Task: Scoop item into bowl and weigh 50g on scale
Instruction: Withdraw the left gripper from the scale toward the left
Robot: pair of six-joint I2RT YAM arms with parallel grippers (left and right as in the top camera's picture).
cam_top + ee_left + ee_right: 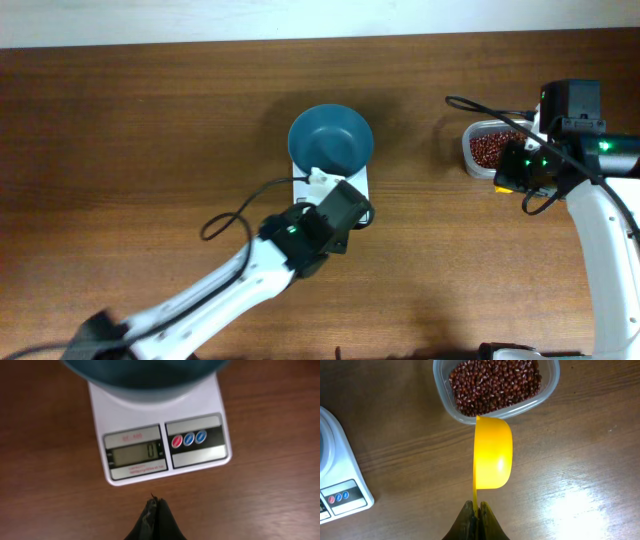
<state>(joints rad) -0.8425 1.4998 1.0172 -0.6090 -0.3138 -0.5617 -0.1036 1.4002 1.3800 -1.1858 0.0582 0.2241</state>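
The teal-blue bowl (331,138) stands on the white scale (361,185); in the left wrist view the scale (155,410) shows a display reading 0 and the bowl (145,372) is at the top edge. My left gripper (156,505) is shut and empty, just in front of the scale. The red-brown beans (492,382) fill a clear plastic tub (547,390) at the right of the table, where the beans (492,147) also show from overhead. My right gripper (476,507) is shut on the handle of a yellow scoop (492,455), held on its side just before the tub.
The left arm's black cable (240,205) loops over the table left of the scale. The right arm (600,210) runs along the table's right side. The scale's corner (340,480) shows at the left of the right wrist view.
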